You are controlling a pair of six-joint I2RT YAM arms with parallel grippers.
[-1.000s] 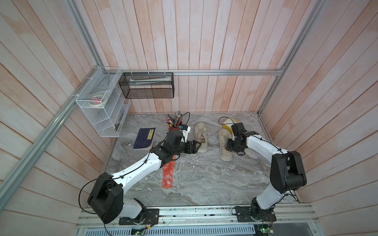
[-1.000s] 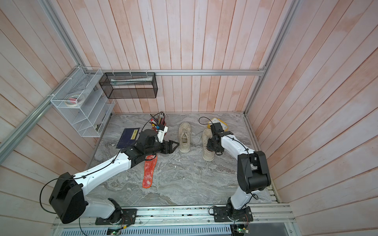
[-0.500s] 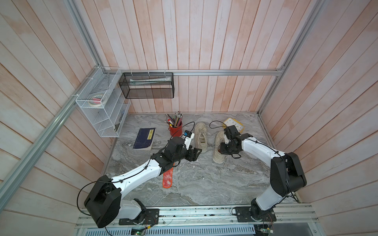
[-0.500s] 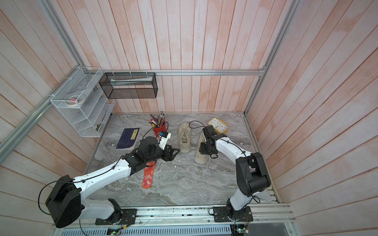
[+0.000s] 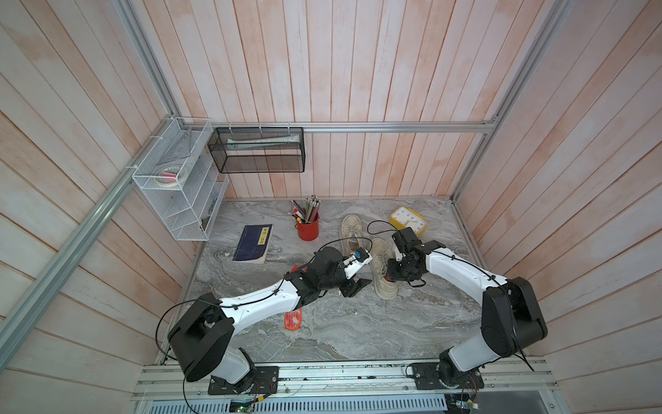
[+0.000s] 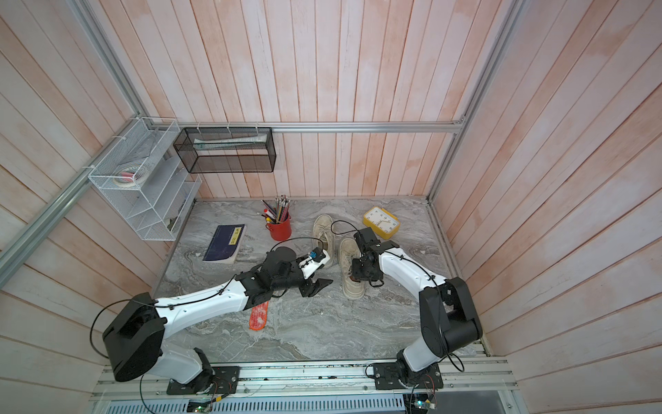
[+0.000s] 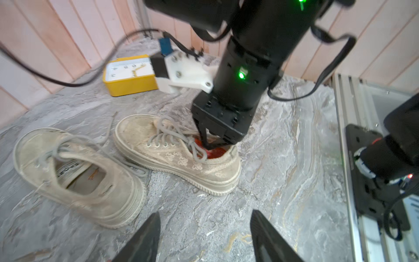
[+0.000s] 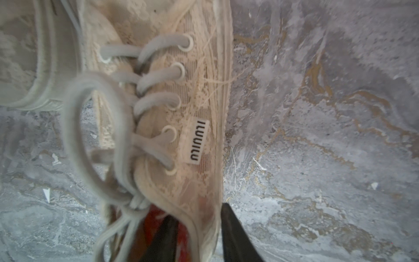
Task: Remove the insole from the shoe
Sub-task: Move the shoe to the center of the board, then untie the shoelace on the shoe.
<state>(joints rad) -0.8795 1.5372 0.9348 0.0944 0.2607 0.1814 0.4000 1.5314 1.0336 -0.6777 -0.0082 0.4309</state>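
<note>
Two beige lace shoes lie on the marble table. The nearer shoe [image 5: 383, 272] [image 6: 351, 276] [image 7: 176, 149] [image 8: 181, 113] has a red insole [image 7: 215, 153] [image 8: 154, 224] showing in its opening. My right gripper [image 5: 392, 276] [image 6: 354, 274] [image 7: 209, 145] [image 8: 197, 212] is open astride that shoe's side wall. One finger rests inside on the insole and the other is outside. My left gripper [image 5: 354, 286] [image 6: 318, 285] [image 7: 205, 213] is open over bare table, a little short of the shoe's heel, holding nothing.
The other shoe [image 5: 353, 233] [image 7: 79, 172] lies just behind, with a pale inside. A loose orange insole [image 5: 293, 319] [image 6: 259, 315] lies under my left forearm. A red pencil cup [image 5: 308, 227], a blue book [image 5: 252, 243] and a yellow clock [image 5: 408, 220] stand farther back. Wire racks [image 5: 179, 186] hang on the left wall.
The right arm has drawn the shoe nearer and a little left, then its jaws have parted. The left gripper has swung from beside the far shoe toward the front, its jaws narrowing somewhat.
</note>
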